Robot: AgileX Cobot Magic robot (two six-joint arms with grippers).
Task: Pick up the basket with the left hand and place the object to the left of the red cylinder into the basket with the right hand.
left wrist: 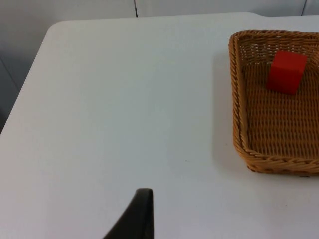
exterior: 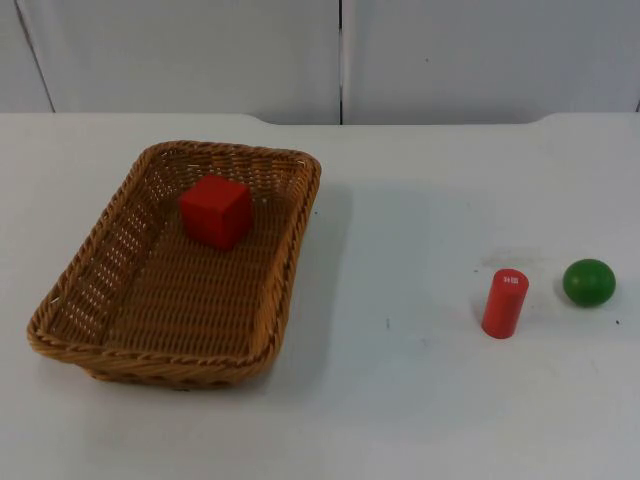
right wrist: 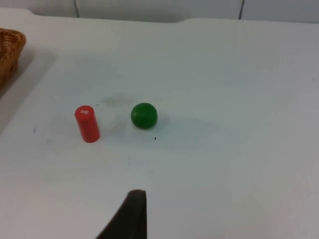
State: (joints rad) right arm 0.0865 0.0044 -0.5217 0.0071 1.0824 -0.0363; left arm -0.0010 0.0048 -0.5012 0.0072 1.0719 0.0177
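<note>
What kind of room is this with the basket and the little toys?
Probably a robot test lab, not a home: a bare white table against a grey partition wall, with just a wicker basket holding a red cube, and a red cylinder and a green ball beside it.

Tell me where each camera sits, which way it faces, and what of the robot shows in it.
Top view: fixed above, looking down and forward at the table with the basket, red cube, red cylinder and green ball.
Left wrist view: on the left arm, looking along its end effector at the basket and red cube; a black fingertip shows.
Right wrist view: on the right arm, looking at the red cylinder and green ball; a black fingertip shows.
Shared: both wrist views catch the basket.
</note>
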